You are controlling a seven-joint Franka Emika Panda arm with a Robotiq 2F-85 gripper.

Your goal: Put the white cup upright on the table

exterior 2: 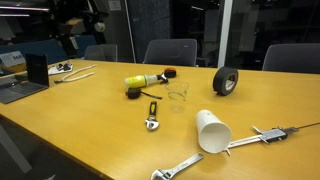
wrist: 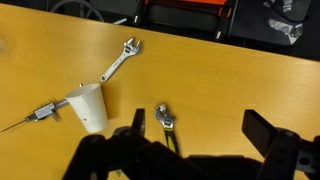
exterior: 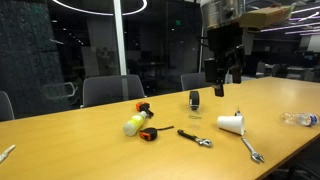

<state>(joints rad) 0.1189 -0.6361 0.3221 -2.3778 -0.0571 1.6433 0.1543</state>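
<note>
White cup: the white cup (exterior 2: 212, 130) lies on its side, not upright, towards one end of the spread of things.
Where it lies: on the glossy wooden table (exterior 2: 80, 125), well in from the edges.
Right by the cup: a slim metal tool (exterior 2: 262, 137) lies flat, its tip reaching the cup's side; whether they touch I cannot tell.
Nearby wrenches: a silver wrench (exterior 2: 180, 168) lies near the cup, and an adjustable wrench (exterior 2: 151, 115) with a dark handle lies further in.
Further off: a clear glass (exterior 2: 178, 93) stands upright beside a black tape roll (exterior 2: 226, 81) set on edge, and a yellow-white bottle (exterior 2: 143, 82) lies on its side.
Far end: a clear plastic bottle (exterior: 300, 119) lies on its side past the cup.
Claw: the gripper (wrist: 198, 125) hangs above the table, clear of the cup, its fingers (wrist: 262, 130) spread wide and holding nothing.
Behind the table: dark office chairs (exterior: 110, 90).
</note>
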